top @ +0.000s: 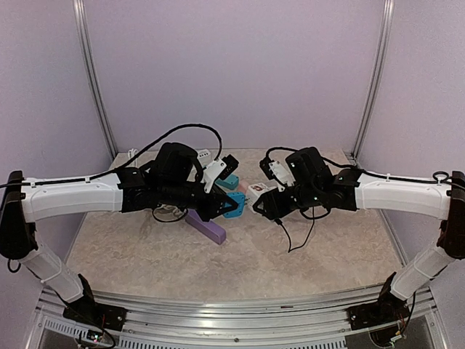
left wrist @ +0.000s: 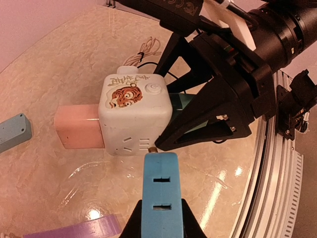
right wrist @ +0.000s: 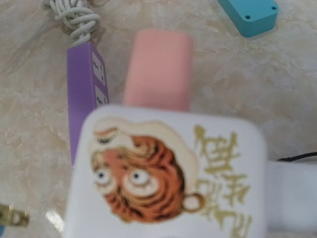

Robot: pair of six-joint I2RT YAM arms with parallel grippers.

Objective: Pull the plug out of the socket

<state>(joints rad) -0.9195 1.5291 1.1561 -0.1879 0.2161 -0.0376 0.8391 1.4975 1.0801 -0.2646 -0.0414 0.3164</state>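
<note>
Grip status first: my left gripper [left wrist: 162, 224] is closed on the flat sides of the blue plug [left wrist: 159, 191], and my right gripper [left wrist: 174, 106] clamps the white cube socket [left wrist: 134, 111] from its far side. The plug's nose sits just at the cube's lower front face, near the middle of the table [left wrist: 44, 188]. One brass prong [left wrist: 153, 148] shows at the joint, and I cannot tell whether it is fully clear. I judge both parts to be light, rigid, glossy plastic, likely slippery under the pads. Take hold on the plug's broad faces and pull straight along the prong. Twisting may bend the brass. A pink block [left wrist: 77, 126] lies on the table beyond and below the cube.
</note>
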